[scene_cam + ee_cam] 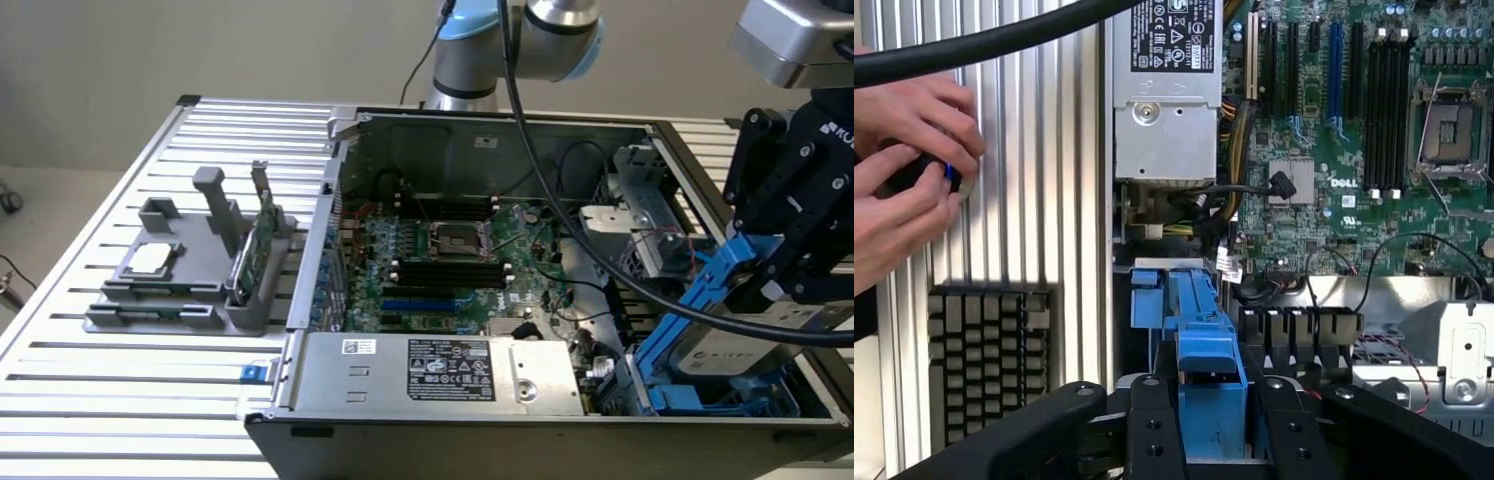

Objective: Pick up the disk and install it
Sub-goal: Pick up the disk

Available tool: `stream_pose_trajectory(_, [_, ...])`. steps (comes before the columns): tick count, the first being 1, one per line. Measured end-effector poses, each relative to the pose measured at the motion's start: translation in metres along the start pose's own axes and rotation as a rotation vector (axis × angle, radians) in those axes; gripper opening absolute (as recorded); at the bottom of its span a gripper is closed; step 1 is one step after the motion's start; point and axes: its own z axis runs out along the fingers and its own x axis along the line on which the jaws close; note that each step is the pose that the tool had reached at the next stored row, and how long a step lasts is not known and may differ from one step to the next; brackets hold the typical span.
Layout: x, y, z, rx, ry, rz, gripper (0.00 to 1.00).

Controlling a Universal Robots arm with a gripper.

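The disk [725,352] is a silver-grey drive with blue plastic rails. It hangs tilted over the blue drive bay [694,400] in the front corner of the open computer case [334,200], on the exterior view's right. My gripper [778,272] is above it, shut on its upper blue rail. In the wrist view the disk's blue rail [1206,345] sits between my two black fingers [1152,425], and my gripper [1214,405] points down into the bay. Part of the disk's label is hidden by the cable.
A thick black cable [627,285] crosses the case above the motherboard [447,260]. The power supply [441,370] lies at the case front. A grey holder [187,300] with a small silver chip [150,258] and a green card [254,250] stands on the slatted table. A person's hands [904,170] hold a small black device.
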Motion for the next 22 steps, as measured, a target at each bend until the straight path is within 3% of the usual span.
stream_pose_trajectory(15, [-0.004, 0.0006, 0.0084, 0.0032, 0.0001, 0.0, 0.33])
stream_pose_trajectory(22, [-0.005, 0.0007, 0.0168, 0.0075, 0.0, 0.0, 0.33])
